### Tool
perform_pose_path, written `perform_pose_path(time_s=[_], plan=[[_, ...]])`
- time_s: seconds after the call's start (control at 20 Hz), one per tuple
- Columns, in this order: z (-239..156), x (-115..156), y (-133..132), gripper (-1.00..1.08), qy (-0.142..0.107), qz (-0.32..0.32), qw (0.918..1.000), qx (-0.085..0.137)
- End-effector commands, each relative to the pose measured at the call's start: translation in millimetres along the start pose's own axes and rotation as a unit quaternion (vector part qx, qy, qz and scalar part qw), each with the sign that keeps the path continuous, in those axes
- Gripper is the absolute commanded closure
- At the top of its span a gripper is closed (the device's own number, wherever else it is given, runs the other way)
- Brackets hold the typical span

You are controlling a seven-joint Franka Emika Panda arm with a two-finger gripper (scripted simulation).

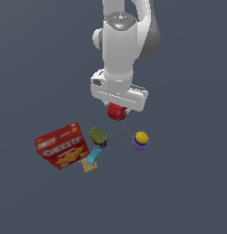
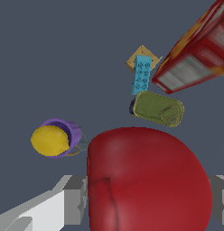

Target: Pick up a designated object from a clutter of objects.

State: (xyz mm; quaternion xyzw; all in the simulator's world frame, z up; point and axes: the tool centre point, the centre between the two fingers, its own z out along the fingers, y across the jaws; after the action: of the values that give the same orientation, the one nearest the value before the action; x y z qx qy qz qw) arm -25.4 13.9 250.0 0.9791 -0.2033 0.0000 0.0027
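Note:
The small glossy red apple-like thing [image 1: 116, 111] is held in my gripper [image 1: 117, 112], lifted well above the floor. In the wrist view it fills the foreground [image 2: 147, 180], with a grey finger [image 2: 77, 198] pressed on one side and the other finger [image 2: 221, 198] on the opposite side. The rest of the clutter lies below: the red cracker box [image 1: 62, 146] [image 2: 195, 56], the olive-green-topped tin [image 1: 97, 135] [image 2: 159, 109], the cyan block [image 1: 93, 155] [image 2: 142, 74], the tan cracker square [image 1: 89, 166] [image 2: 140, 56] and the purple cup with a yellow lemon in it.
The floor [image 1: 179, 192] is a plain dark grey surface. The box, tin, block and cracker bunch together at the exterior view's left. The cup stands apart to their right. A thin dark stick [image 1: 122, 133] lies by the cup.

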Motion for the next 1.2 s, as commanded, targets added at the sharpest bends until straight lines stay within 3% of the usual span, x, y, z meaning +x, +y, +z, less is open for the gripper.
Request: perform_pose_path(time_s=[0.0, 0.55, 1.15], plan=[[-25, -1, -20, 1.08, 0.001, 0.0, 1.0, 0.001], [-112, 0, -95, 1.08, 0.0, -0.001, 1.0, 0.002], [-149, 3, -128, 1.08, -0.001, -0.001, 1.0, 0.003]])
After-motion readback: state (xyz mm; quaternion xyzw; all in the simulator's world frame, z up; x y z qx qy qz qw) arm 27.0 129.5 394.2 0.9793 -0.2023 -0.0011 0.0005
